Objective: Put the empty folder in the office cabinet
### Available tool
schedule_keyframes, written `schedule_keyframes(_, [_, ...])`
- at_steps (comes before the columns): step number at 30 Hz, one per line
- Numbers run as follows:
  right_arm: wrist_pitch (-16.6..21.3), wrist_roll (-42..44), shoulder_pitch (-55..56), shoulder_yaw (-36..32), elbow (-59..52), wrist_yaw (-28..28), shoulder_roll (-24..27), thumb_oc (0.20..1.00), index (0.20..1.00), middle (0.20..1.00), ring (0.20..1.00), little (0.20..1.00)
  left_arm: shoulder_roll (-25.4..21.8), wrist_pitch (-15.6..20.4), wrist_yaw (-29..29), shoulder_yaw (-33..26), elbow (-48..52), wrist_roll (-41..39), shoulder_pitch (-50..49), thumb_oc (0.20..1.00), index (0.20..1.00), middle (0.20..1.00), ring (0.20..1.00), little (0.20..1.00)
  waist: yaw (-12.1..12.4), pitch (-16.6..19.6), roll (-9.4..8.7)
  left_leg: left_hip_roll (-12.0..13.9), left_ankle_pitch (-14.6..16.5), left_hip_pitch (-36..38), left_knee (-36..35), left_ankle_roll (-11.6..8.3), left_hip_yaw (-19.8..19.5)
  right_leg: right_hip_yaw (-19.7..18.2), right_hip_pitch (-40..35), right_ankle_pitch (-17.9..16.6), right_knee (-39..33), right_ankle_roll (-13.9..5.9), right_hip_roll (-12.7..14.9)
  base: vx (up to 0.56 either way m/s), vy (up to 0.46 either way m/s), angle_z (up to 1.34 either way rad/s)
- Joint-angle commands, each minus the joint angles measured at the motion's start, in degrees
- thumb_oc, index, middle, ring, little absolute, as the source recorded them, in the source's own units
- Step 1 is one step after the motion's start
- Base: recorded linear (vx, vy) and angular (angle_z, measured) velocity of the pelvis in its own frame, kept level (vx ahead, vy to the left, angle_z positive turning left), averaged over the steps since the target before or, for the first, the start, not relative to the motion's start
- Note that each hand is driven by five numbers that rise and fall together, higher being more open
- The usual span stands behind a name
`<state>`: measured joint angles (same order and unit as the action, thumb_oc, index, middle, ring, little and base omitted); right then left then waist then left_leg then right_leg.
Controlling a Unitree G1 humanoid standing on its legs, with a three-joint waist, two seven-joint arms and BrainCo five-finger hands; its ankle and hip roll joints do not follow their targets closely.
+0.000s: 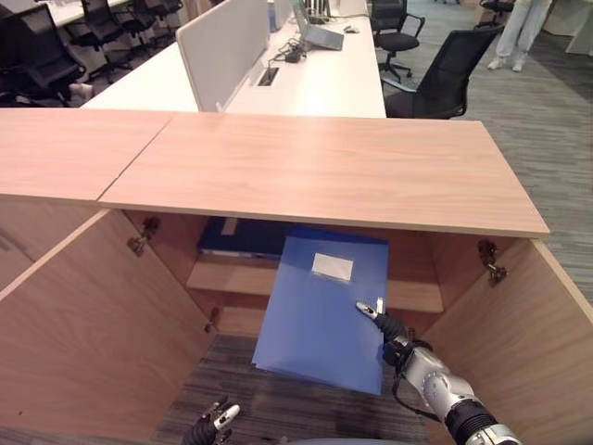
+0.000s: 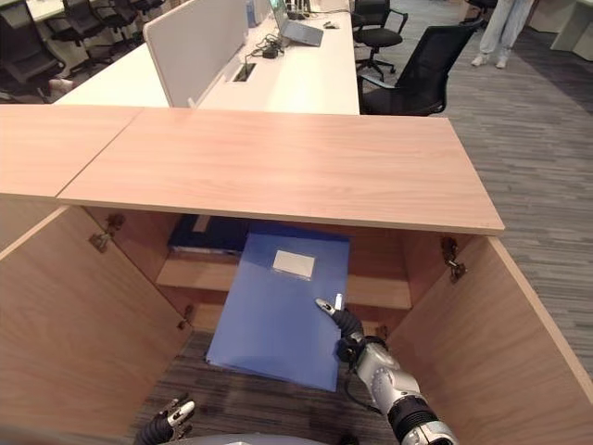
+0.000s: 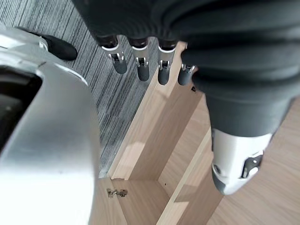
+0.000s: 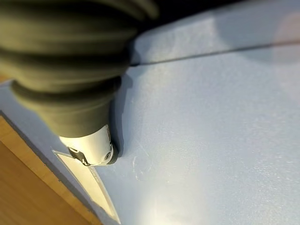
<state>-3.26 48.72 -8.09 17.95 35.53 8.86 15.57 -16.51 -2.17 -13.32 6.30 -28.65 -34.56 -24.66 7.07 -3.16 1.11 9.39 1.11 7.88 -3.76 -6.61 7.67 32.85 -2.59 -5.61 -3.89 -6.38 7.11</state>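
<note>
A blue folder point(image 1: 315, 315) with a white label tilts in the open mouth of the wooden office cabinet point(image 1: 324, 167). Its top edge reaches under the cabinet's top, above the inner shelf point(image 1: 232, 276), and its lower edge hangs over the carpet. My right hand point(image 1: 408, 357) holds the folder at its right side. The thumb point(image 4: 91, 145) presses on the blue face point(image 4: 211, 140), while the fingers are hidden behind it. Down at the lower left, my left hand point(image 1: 211, 425) hangs over the carpet with fingers point(image 3: 140, 65) straight and nothing in it.
A dark blue folder point(image 1: 241, 239) lies on the shelf at the back left. Both cabinet doors stand wide open, left point(image 1: 93, 324) and right point(image 1: 528, 343). Behind the cabinet are a white desk point(image 1: 315, 83), a black chair point(image 1: 445, 74) and a standing person point(image 1: 519, 32).
</note>
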Motion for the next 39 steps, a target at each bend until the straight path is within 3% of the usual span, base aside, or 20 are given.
schedule_keyframes(1, [5.29,4.03,-6.02,-1.59,-2.23,-0.04,-3.61,0.2,0.2,0.2,0.2,0.2,-3.61,1.5,1.1,1.48,3.68,-2.88,0.48,1.0,1.0,1.0,1.0,1.0,1.52,1.74,-4.36,-1.03,7.9,-1.45,8.9,0.65,1.9,0.55,3.84,1.05,-1.11,-1.59,-0.27,0.15,-0.304,0.17])
schedule_keyframes(3, [5.87,3.86,-7.63,-1.79,-1.86,-1.27,-3.05,0.2,0.2,0.2,0.2,0.2,-3.5,1.32,1.59,2.55,4.49,-3.47,1.53,1.0,1.0,1.0,1.0,1.0,1.84,0.67,-4.09,-0.01,7.51,-5.33,15.81,0.03,1.82,1.49,2.92,2.2,-1.11,-0.61,-0.32,0.05,-0.137,0.3])
schedule_keyframes(4, [5.87,3.86,-7.65,-1.79,-1.85,-1.27,-3.05,0.2,0.2,0.2,0.2,0.2,-3.5,1.33,1.59,2.55,4.49,-3.47,1.55,1.0,1.0,1.0,1.0,1.0,1.8,0.7,-4.08,0.01,7.57,-5.45,15.93,0.02,1.76,1.53,2.95,2.21,-1.11,-0.61,-0.34,-0.01,-0.062,0.45])
schedule_keyframes(5, [6.57,3.76,-9.25,-3.18,-1.66,-2.89,-2.43,0.2,0.2,0.2,0.2,0.2,-3.35,1.6,1.95,4.57,6.34,-3.21,3.39,1.0,1.0,1.0,1.0,1.0,1.5,-1.06,-4.15,1.97,5.36,-11.78,18.44,0.23,5.65,2.92,2.01,3.42,-1.11,-0.19,0.88,-0.02,-0.016,0.55])
schedule_keyframes(6, [6.56,3.75,-9.3,-3.22,-1.64,-2.9,-2.42,0.2,0.2,0.2,0.2,0.2,-3.36,1.55,1.98,4.58,6.39,-3.21,3.43,1.0,1.0,1.0,1.0,1.0,1.47,-0.97,-4.21,1.89,5.3,-11.95,18.41,0.28,5.62,2.96,2.16,3.41,-1.11,-0.19,0.95,-0.01,0.006,0.61])
schedule_keyframes(7, [6.6,3.22,-9.53,-3.65,-1.65,-3.25,-2.11,0.2,0.2,0.2,0.2,0.2,-3.26,1.33,1.64,5.07,7.18,-2.87,3.57,1.0,1.0,1.0,1.0,1.0,1.43,-1.2,-4.13,2.44,3.51,-13.74,16.3,0.12,6.64,3.26,1.82,3.47,-1.11,-0.39,1.37,0.05,0.08,0.48])
schedule_keyframes(8, [7.0,1.96,-10.41,-4.18,-1.65,-4.16,-1.29,0.2,0.2,0.2,0.2,0.2,-3.56,1.25,1.68,5.49,7.89,-2.6,3.95,1.0,1.0,1.0,1.0,1.0,1.52,-1.82,-3.78,3.41,-0.64,-16.7,12.64,-0.5,7.4,3.0,1.41,3.73,-1.11,-0.61,1.45,0.05,0.073,0.4])
schedule_keyframes(12, [6.91,0.04,-11.51,-3.77,-1.23,-4.72,-1.11,0.2,0.2,0.2,0.2,0.2,-3.79,1.55,2.24,5.45,8.93,-2.95,3.47,1.0,1.0,1.0,1.0,1.0,2.49,-2.72,-2.76,4.31,-4.83,-17.07,6.97,-1.4,6.54,1.56,0.83,4.44,-1.11,-0.45,0.55,0.11,0.1,0.06])
schedule_keyframes(13, [6.61,-0.67,-11.01,-3.81,-2.57,-4.68,-1.31,0.2,0.2,0.2,0.2,0.2,-3.78,1.11,1.89,5.57,9.71,-2.34,2.19,1.0,1.0,1.0,1.0,1.0,2.28,-2.12,-1.52,4.04,-4.28,-15.18,5.24,-1.35,6.37,0.86,0.11,4.55,-1.11,-0.55,0.48,0.13,0.134,-0.19])
schedule_keyframes(16, [6.95,-1.35,-10.22,-3.77,-4.97,-5.23,-1.21,0.2,0.2,0.2,0.2,0.2,-3.94,0.89,1.68,6.19,9.2,-1.89,1.81,1.0,1.0,1.0,1.0,1.0,2.06,-2.46,-0.98,3.65,-3.46,-15.38,6.71,-1.16,6.54,0.04,-0.31,4.18,-1.11,-0.46,1.26,0.06,0.106,-0.17])
schedule_keyframes(18, [7.3,-2.72,-9.97,-3.41,-7.62,-6.24,-0.62,0.2,0.2,0.2,0.2,0.2,-4.74,1.13,1.98,6.71,9.64,-1.45,1.72,1.0,1.0,1.0,1.0,1.0,2.11,-4.34,-0.63,3.59,-2.0,-16.64,10.49,-0.91,6.65,-0.8,-0.38,3.59,-0.88,-0.28,1.97,-0.05,0.114,-0.13])
schedule_keyframes(19, [7.63,-3.23,-10.85,-3.49,-9.52,-7.23,-0.4,0.2,0.2,0.2,0.2,0.2,-5.89,1.46,2.41,7.45,10.37,-1.08,2.1,1.0,1.0,1.0,1.0,1.0,2.13,-7.03,-0.09,3.77,-0.61,-19.04,14.93,-0.61,6.57,-1.29,0.66,3.24,0.38,-0.18,3.03,-0.09,0.063,-0.07])
schedule_keyframes(23, [8.94,-3.19,-12.93,-4.34,-12.62,-9.54,-0.31,0.2,0.2,0.2,0.2,0.2,-7.5,2.32,3.55,8.03,11.77,-2.0,3.22,1.0,1.0,1.0,1.0,1.0,1.81,-10.85,0.86,4.18,2.11,-23.33,20.48,0.23,6.19,-2.25,4.63,2.88,3.59,-0.35,4.75,-0.16,0.093,-0.1])
schedule_keyframes(27, [12.62,-3.73,-17.3,-8.61,-15.93,-14.39,-0.73,0.2,0.2,0.2,0.2,0.2,-8.62,3.77,5.42,8.13,14.29,-3.29,5.06,1.0,1.0,1.0,1.0,1.0,0.92,-13.1,1.97,4.42,4.46,-31.36,26.33,1.55,5.8,-3.22,13.64,2.95,9.4,-0.73,6.89,-0.19,0.118,-0.12])
schedule_keyframes(31, [19.48,-1.0,-26.72,-17.13,-15.9,-23.06,-4.1,0.2,0.2,0.2,0.2,0.2,-8.47,5.45,7.71,11.09,17.3,-3.48,8.48,1.0,1.0,1.0,1.0,1.0,0.75,-14.63,3.46,4.17,7.7,-39.42,33.58,3.72,5.7,-4.84,23.86,4.69,18.2,-0.57,10.92,-0.13,0.171,-0.05])
schedule_keyframes(35, [21.52,0.46,-31.52,-19.62,-13.65,-25.73,-2.74,0.2,0.2,0.2,0.2,0.2,-9.38,6.64,8.19,12.8,20.12,-2.99,10.61,1.0,1.0,1.0,1.0,1.0,1.33,-14.93,4.1,3.53,10.72,-46.69,41.08,4.94,5.25,-6.32,31.28,7.31,25.67,-0.12,14.18,-0.04,0.085,-0.01])
schedule_keyframes(39, [22.14,2.2,-33.53,-20.56,-11.5,-26.09,-0.71,0.2,0.2,0.2,0.2,0.2,-9.73,6.76,8.6,14.12,21.49,-2.92,12.47,1.0,1.0,1.0,1.0,1.0,1.71,-13.28,3.6,3.14,13.38,-54.48,48.02,5.66,4.57,-7.68,39.07,10.5,33.12,0.31,16.85,0.0,0.048,0.04])
